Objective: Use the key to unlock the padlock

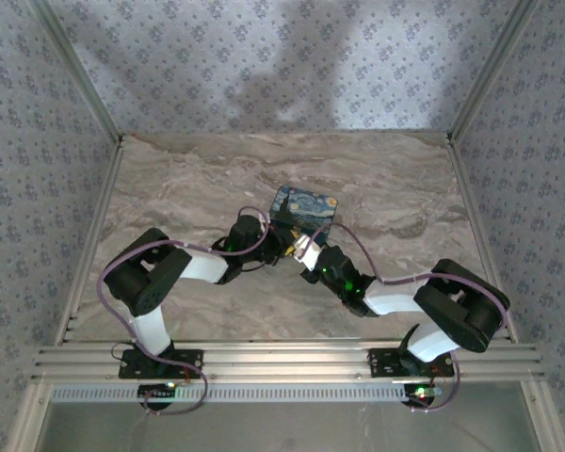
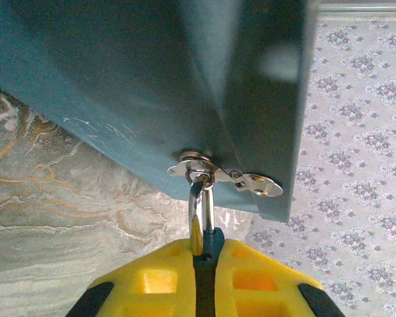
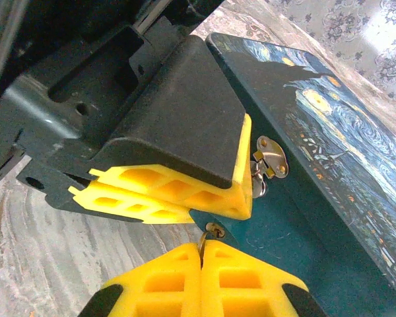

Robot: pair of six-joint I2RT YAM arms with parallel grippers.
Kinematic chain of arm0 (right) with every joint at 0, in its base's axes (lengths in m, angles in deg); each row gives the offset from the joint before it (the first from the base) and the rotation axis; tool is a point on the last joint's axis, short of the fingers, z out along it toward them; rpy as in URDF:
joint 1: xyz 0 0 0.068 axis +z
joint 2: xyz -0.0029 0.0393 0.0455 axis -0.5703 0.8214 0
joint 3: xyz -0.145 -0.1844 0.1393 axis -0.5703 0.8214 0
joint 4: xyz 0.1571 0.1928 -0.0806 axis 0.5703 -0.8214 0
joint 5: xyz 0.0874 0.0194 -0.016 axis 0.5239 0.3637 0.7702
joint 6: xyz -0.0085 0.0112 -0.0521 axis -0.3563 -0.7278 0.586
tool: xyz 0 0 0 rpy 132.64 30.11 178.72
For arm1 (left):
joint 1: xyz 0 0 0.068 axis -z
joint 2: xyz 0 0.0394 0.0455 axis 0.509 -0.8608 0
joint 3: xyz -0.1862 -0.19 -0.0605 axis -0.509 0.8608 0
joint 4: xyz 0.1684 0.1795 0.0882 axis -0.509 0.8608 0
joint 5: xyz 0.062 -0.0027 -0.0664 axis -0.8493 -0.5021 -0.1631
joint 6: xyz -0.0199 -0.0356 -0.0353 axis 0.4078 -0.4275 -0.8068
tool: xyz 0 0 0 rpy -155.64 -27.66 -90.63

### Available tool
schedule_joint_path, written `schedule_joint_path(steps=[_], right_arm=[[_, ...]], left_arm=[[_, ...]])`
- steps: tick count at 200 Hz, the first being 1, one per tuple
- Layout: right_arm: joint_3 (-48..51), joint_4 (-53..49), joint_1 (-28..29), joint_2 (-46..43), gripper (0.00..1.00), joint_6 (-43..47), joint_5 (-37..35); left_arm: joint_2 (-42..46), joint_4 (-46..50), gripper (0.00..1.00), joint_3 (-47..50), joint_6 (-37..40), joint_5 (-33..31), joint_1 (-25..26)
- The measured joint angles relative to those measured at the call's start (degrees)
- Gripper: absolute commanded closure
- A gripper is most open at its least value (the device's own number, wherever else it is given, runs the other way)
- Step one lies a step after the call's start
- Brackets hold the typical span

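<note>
Steel shackle of the padlock (image 2: 210, 218) runs through the hasp (image 2: 224, 177) on the side wall of the blue box (image 2: 152, 86). The lock hangs off that hasp, so it's on the box, not on the table (image 2: 53, 198). Can't tell whether the shackle is latched; the lock body is mostly buried in the grip.

Left gripper (image 2: 204, 249): yellow jaws clamped on the padlock body, with only a thin dark-bluish strip of it showing in the seam. The shackle sticks straight out of the tips toward the hasp.

Right gripper (image 3: 202, 249): jaws pressed together, pinching a small brass-coloured key (image 3: 214, 231) at the very tips. In the right wrist view the key end sits just below the left gripper's jaws, right at the brass keyway in the end of the teal padlock body. Whether it's touching or inside the lock, can't tell, as the contact point is hidden.

Top view: the box sits around the middle of the marble table, slightly toward the far edge and rotated off square to the edges. Its starry-print lid faces up, and the hasp wall faces the near edge. Both grippers meet at that wall, the left one coming in from the left and the right one from the right, tips nearly touching each other.
</note>
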State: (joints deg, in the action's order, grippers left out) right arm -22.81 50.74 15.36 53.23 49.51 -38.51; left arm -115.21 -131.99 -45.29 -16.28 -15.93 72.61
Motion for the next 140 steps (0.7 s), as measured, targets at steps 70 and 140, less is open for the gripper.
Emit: schedule_joint_path(steps=[70,140], right_arm=[[0.0,0.3,0.5,0.5,1.0,0.0,-0.3],[0.0,0.7,0.7,1.7,1.0,0.0,-0.4]], left_arm=[[0.0,1.0,0.79,0.0,0.1,-0.2,0.0],[1.5,2.5,0.5,0.0,1.6,-0.6,0.0]])
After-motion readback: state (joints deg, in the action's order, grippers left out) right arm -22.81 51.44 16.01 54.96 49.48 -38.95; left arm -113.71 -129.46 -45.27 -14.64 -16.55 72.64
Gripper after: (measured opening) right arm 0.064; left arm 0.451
